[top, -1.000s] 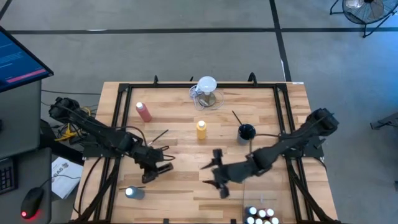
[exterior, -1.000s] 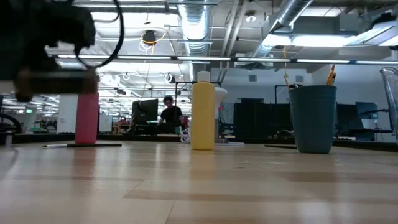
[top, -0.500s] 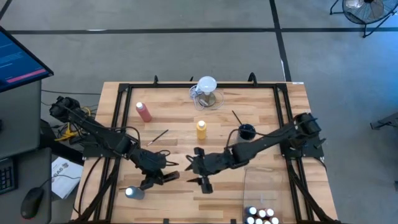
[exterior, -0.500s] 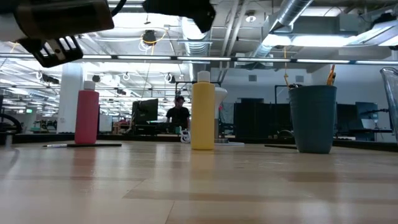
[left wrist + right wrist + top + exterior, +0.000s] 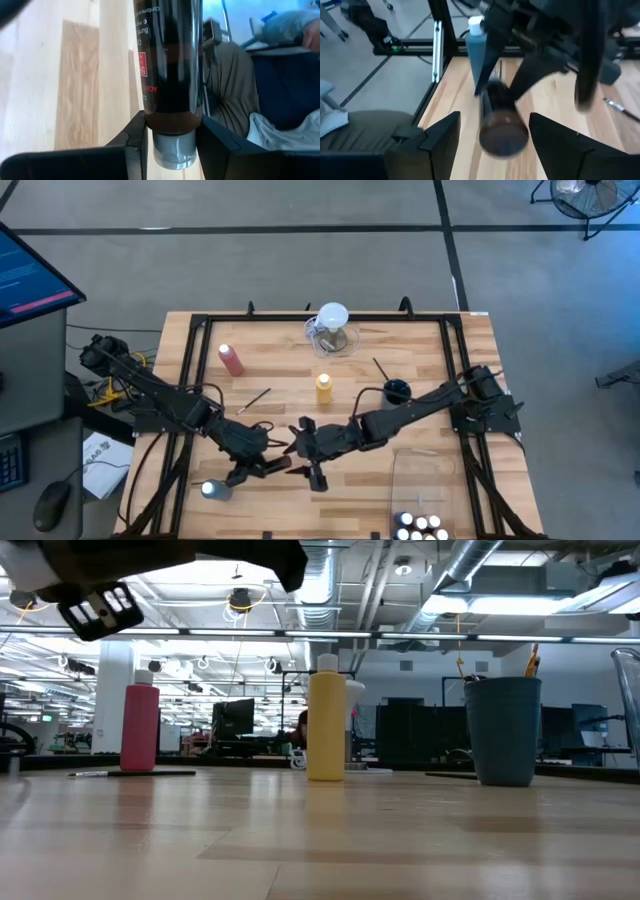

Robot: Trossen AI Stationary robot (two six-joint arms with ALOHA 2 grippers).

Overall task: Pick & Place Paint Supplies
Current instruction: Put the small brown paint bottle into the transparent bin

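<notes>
A small dark-brown paint bottle with a grey cap (image 5: 172, 85) is clamped between the left gripper's (image 5: 262, 465) two dark fingers, held above the pale wooden table (image 5: 420, 470) near its middle, toward six o'clock. The right gripper (image 5: 306, 452) sits just at three o'clock of it, jaws spread wide on either side of the bottle's end, not touching. The blue squeeze bottle (image 5: 214, 489) stands at about eight o'clock of the left gripper. At twelve o'clock stands the yellow squeeze bottle (image 5: 324, 388), with the pink-red squeeze bottle (image 5: 232, 359) at ten. White-capped small bottles (image 5: 420, 527) cluster at the table's five o'clock edge.
</notes>
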